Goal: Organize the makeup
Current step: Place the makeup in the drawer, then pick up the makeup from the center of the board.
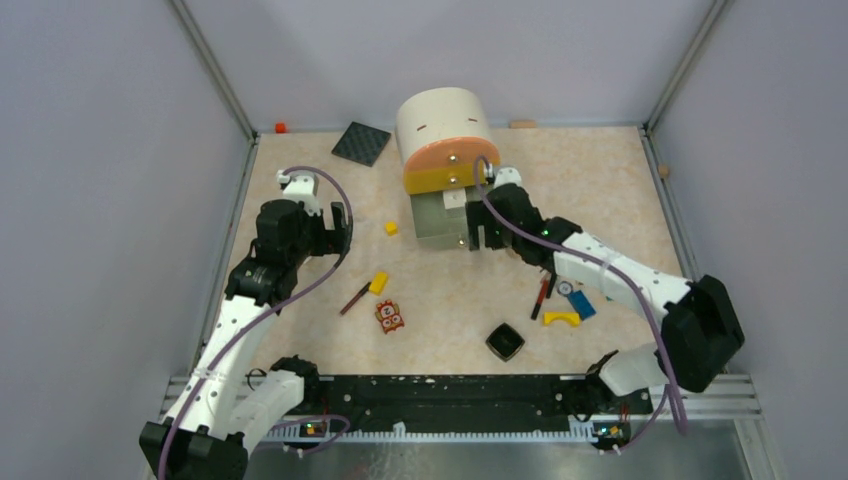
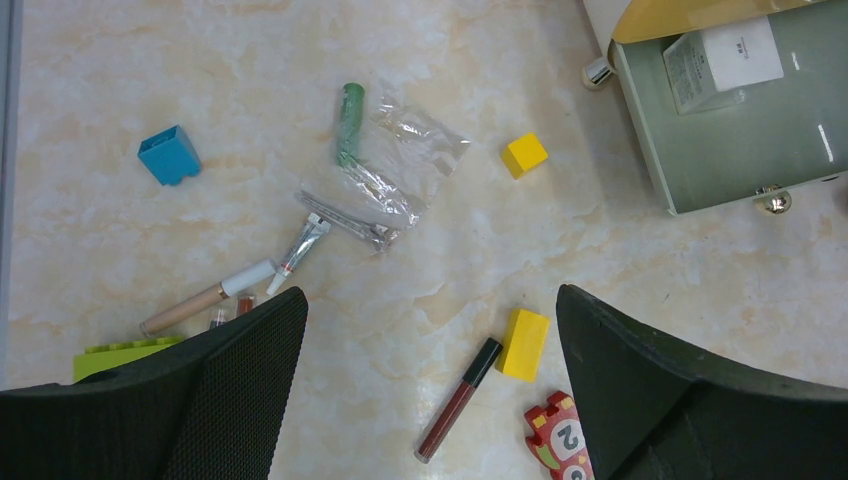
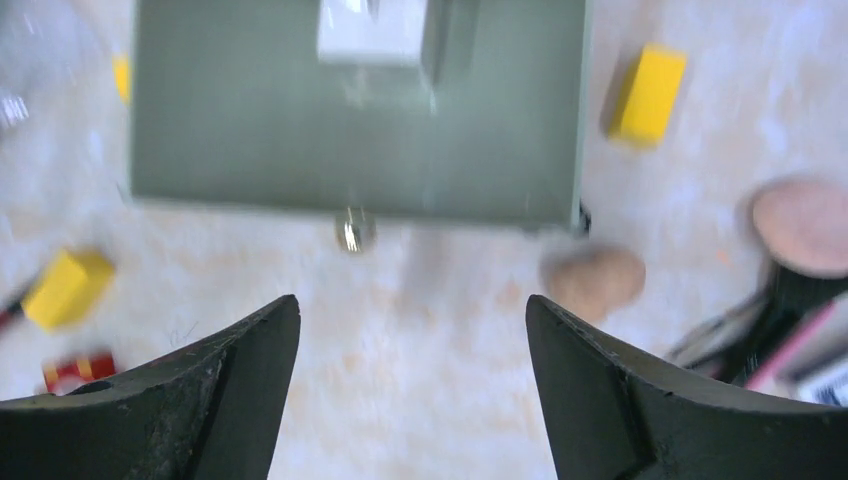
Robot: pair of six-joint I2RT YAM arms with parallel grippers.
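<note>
L gripper (image 2: 430, 300), R gripper (image 3: 410, 300) both wide apart, empty; R gripper near grey-green drawer (image 3: 250, 120).

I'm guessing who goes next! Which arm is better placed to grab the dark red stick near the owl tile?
Probably left: the left jaws hang open close by the dark red stick; the right jaws face the drawer.

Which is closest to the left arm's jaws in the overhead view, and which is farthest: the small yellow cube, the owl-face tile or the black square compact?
1. small yellow cube, just right of the jaws.
2. owl-face tile, mid-table, toward the arm bases.
3. black square compact, over on the right arm's side.
</note>
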